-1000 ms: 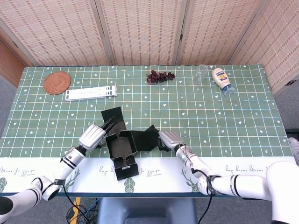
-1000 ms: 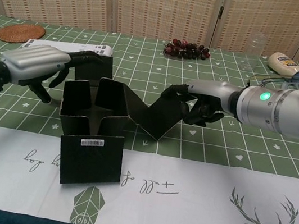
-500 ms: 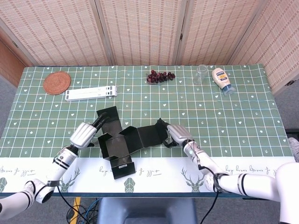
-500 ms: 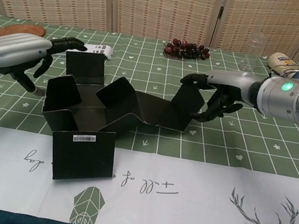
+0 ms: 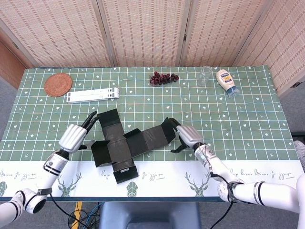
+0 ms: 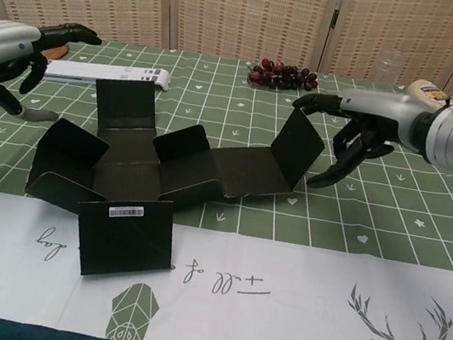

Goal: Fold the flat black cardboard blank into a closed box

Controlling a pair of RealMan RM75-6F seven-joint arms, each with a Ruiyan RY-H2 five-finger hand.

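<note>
Black cardboard blank (image 5: 125, 146) lies spread on table (image 5: 238, 119) near front edge, flaps partly raised. Left hand (image 5: 75, 136) beside it, fingers apart, empty. Right hand (image 5: 187, 135) at right flap, fingers apart, gripping nothing.

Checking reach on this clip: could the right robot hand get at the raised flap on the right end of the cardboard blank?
Probably yes. The right robot hand hovers open beside that flap of the cardboard blank, with nothing between them.
</note>
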